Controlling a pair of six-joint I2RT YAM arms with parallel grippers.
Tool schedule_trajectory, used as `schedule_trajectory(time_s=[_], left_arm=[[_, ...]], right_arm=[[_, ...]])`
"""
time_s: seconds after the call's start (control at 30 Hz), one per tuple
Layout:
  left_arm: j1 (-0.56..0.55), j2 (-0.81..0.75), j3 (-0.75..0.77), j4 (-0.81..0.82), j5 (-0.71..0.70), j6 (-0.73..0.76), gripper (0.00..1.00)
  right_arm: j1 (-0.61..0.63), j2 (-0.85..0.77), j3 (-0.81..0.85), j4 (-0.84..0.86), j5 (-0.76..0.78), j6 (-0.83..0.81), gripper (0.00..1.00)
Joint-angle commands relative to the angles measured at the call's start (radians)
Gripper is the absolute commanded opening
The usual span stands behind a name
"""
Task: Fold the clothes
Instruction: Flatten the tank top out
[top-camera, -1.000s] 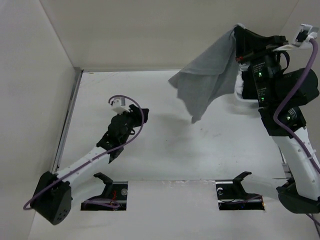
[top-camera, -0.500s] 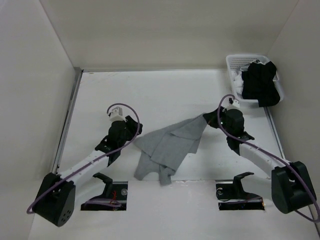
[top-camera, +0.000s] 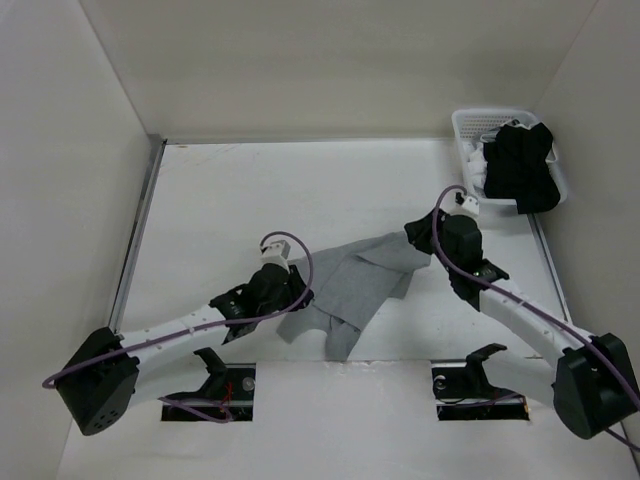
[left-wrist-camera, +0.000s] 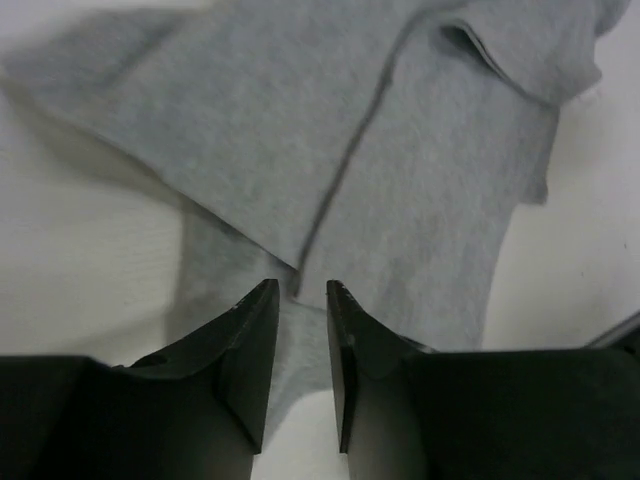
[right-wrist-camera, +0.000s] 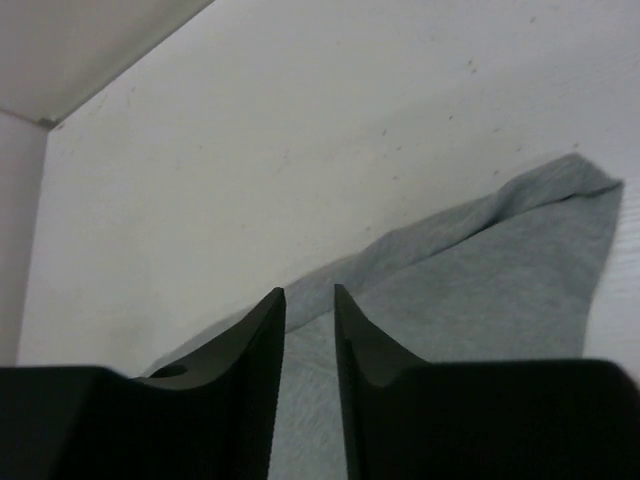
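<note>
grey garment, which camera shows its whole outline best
Top external: nearly the whole grey garment shows, lying crumpled on the table. Left wrist shows only its near folds and a seam; right wrist shows only one corner.

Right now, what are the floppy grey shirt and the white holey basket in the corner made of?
Floppy heather-grey shirt: looks like thin, soft knit fabric, matte; it creases and drapes flat. White latticed basket: probably stiff plastic; its slotted walls hold their shape.
</note>
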Motion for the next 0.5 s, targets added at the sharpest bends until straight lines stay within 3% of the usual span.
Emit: schedule_trajectory(time_s=[0.0,0.07,0.13,0.33,0.47], left_arm=[[-0.074,0.03,0.066,-0.066,-0.036,-0.111,0.22],[-0.108,0.057,0.067,-0.054,-0.084,-0.128,0.21],[-0.122,0.106,0.088,-0.059,-0.13,-0.117,0.21],[-0.145,0.228,0.128,-0.004,-0.145,-0.092,0.27],[-0.148,0.255,0.134,0.021,-0.147,-0.096,0.29]], right_arm=[[0.076,-0.047,-0.048,-0.03,0.067,-0.004,0.19],[0.117,-0.05,-0.076,-0.018,0.064,0.0,0.11],[0.148,-0.045,-0.091,-0.007,0.064,0.002,0.1],[0.174,-0.03,-0.105,-0.011,0.031,-0.003,0.33],[0.176,-0.029,-0.141,-0.016,0.052,0.011,0.37]])
